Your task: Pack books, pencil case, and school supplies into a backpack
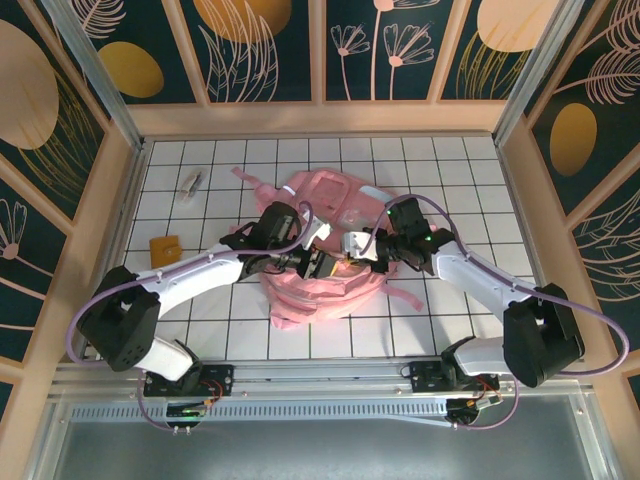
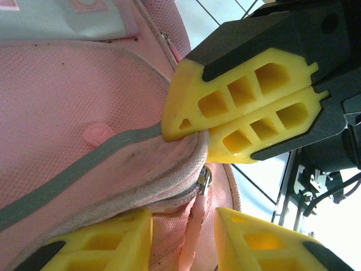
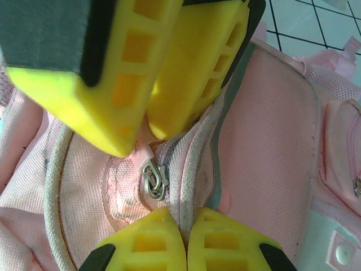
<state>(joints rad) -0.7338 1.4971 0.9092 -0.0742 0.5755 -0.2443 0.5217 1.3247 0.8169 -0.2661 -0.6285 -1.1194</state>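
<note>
The pink backpack (image 1: 330, 285) lies in the middle of the table. My right gripper (image 3: 187, 217) is shut on the fabric edge beside the zipper, just below the metal slider (image 3: 153, 180). My left gripper (image 2: 183, 214) stands open, its fingers (image 2: 107, 243) on either side of the pink zipper pull (image 2: 194, 237) with a gap on each side. In the top view both grippers meet over the backpack, the left (image 1: 322, 263) and the right (image 1: 354, 244). School supplies lie on the left: an orange pad (image 1: 165, 248) and a small grey-white piece (image 1: 190, 183). The books and pencil case are out of view.
The white gridded table (image 1: 470, 170) is boxed in by wooden walls (image 1: 110, 200) on the left, back and right. A pink strap (image 1: 250, 178) trails from the backpack's far left side. Both arms cross the near half of the table.
</note>
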